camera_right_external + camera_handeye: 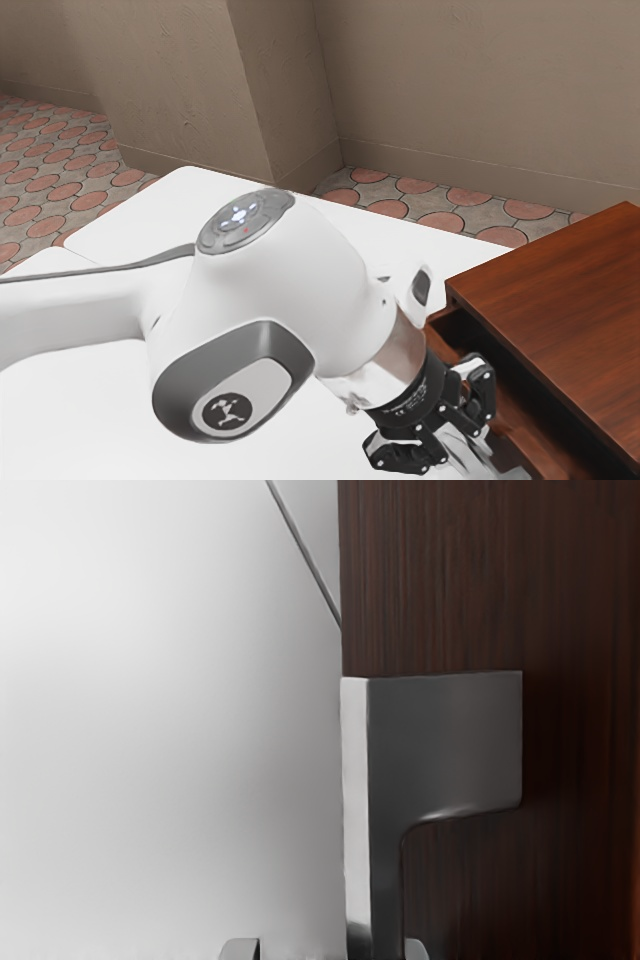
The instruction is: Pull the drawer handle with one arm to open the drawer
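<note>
My pincer (pixel 437 432) is down low at the brown drawer (pixel 480 580), right by its grey handle (pixel 385 780). It is apart. My big white arm (pixel 270 300) hides much of the white surface (pixel 90 420).

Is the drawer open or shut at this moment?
Slightly open, it seems: in the exterior view the drawer juts out past the cabinet top, with a dark gap under that top. How far, I cannot tell.
</note>
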